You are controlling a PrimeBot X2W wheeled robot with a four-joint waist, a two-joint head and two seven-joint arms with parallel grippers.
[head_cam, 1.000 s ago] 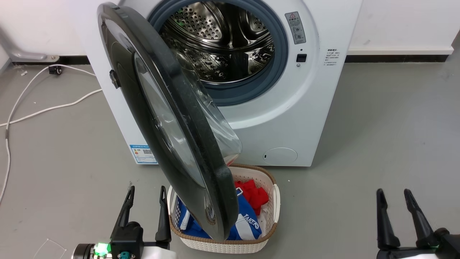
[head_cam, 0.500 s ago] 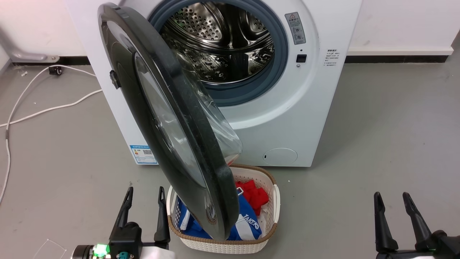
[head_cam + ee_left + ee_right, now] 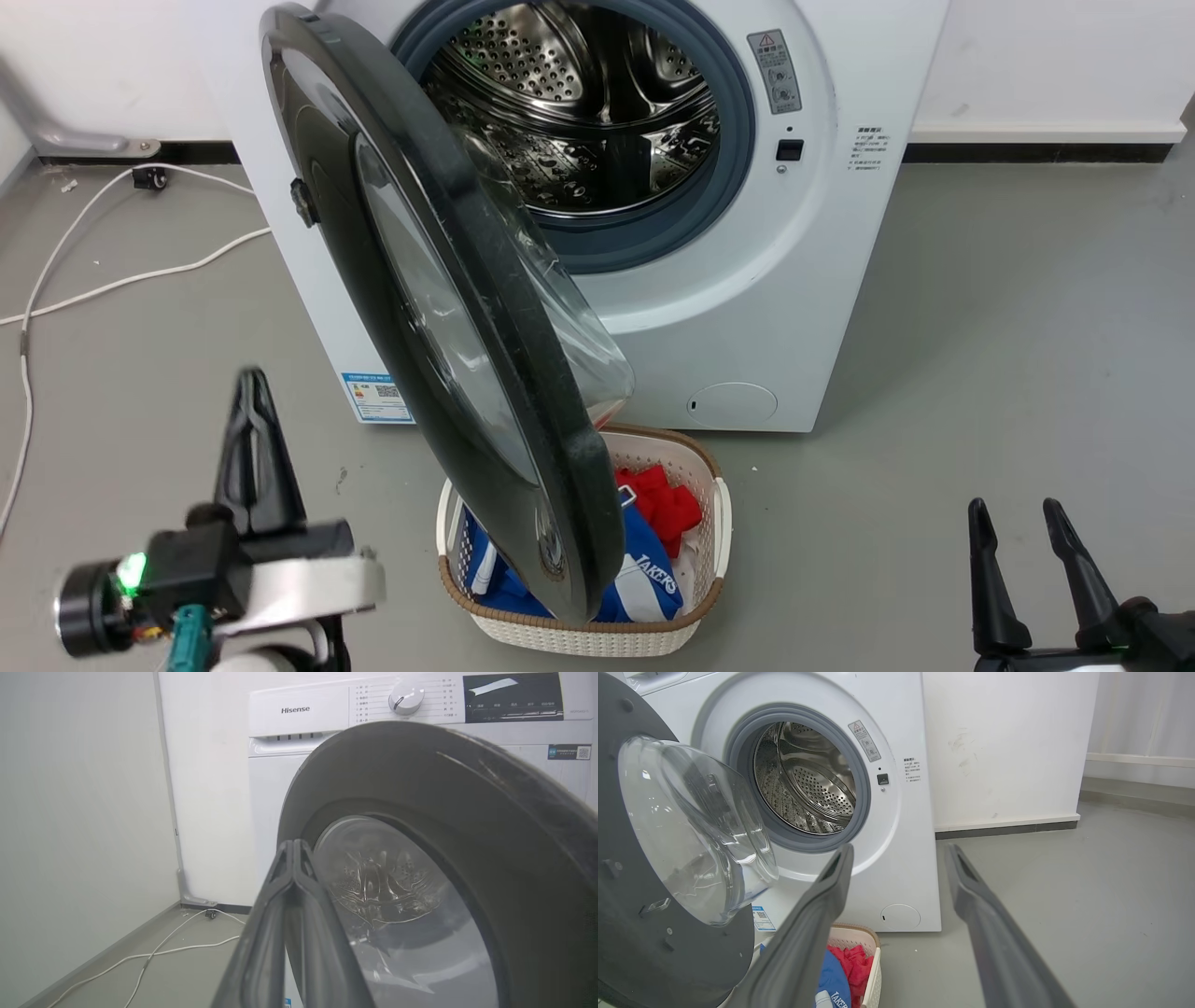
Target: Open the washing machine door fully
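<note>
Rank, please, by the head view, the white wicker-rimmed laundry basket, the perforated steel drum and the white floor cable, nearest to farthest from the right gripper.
1. White wicker-rimmed laundry basket, on the floor to the right gripper's left.
2. Perforated steel drum, deep inside the washing machine.
3. White floor cable, far left.

Glossy black washing machine door (image 3: 439,308) part-open on white washing machine (image 3: 803,271).

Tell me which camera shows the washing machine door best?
The head view: the washing machine door shows whole, swung out over the laundry basket. The left wrist view crops its outer face close up; the right wrist view catches its inner side and glass bowl, cut at the left edge.
</note>
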